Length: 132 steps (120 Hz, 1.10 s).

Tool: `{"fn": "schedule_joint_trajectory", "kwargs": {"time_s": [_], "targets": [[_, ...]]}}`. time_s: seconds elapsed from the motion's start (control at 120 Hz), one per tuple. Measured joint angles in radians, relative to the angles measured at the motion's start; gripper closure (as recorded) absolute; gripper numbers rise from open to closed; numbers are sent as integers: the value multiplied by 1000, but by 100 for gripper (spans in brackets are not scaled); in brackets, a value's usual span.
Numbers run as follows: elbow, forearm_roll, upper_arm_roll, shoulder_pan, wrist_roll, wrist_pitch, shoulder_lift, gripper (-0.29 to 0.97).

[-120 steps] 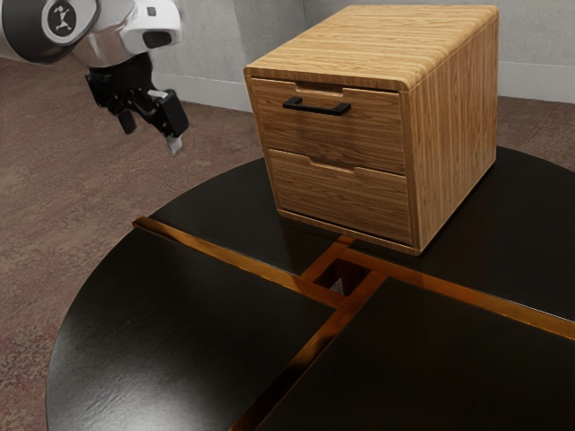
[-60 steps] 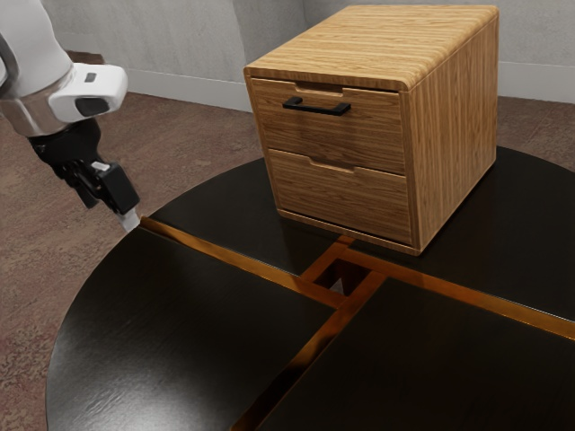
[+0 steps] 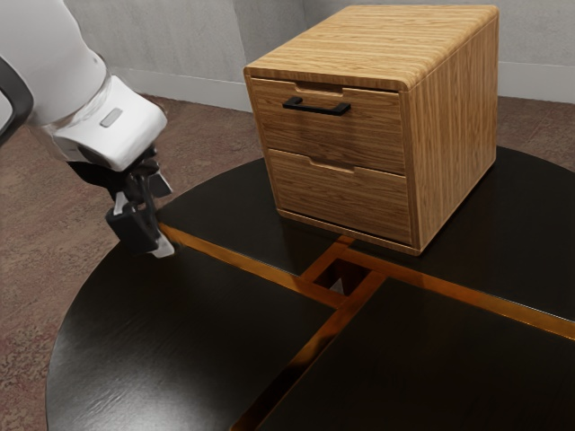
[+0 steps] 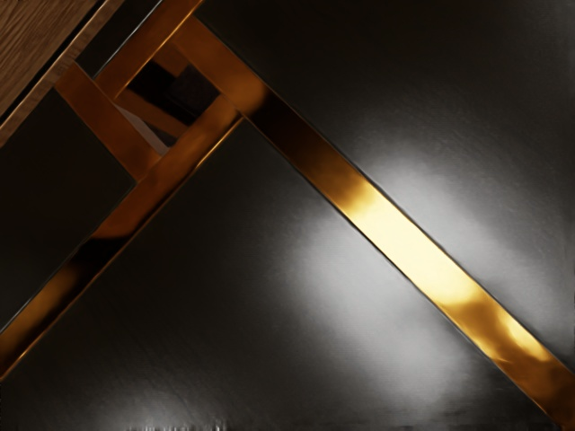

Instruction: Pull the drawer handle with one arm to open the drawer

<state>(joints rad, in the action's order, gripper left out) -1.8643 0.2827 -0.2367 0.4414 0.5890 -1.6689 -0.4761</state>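
Lowered to the table (image 3: 180, 341), jaws hang well apart from drawer handle (image 3: 316, 106); cannot tell their spread.

1. The top drawer (image 3: 359, 135) is a light, striped wood front in a wooden cabinet (image 3: 454, 117). It is shut and sits flush with the cabinet's face.
2. Its handle (image 3: 316, 106) is a slim black bar, lying horizontal across the drawer front's upper middle.

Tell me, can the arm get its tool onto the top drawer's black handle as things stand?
Probably yes: the tool hangs low over the table, well short of the handle, and nothing stands between them.
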Motion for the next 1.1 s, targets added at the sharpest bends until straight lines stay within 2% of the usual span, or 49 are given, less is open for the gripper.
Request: {"fn": "schedule_joint_trajectory", "kwargs": {"time_s": [0.15,0.442,0.817,1.1], "targets": [[-38,6,0,-77,181,-36,-15,0],[-111,-63,-17,-78,457,-264,8,0],[-3,-162,-64,-69,661,-511,171,0],[54,-205,-64,-77,750,-588,259,0]]}}
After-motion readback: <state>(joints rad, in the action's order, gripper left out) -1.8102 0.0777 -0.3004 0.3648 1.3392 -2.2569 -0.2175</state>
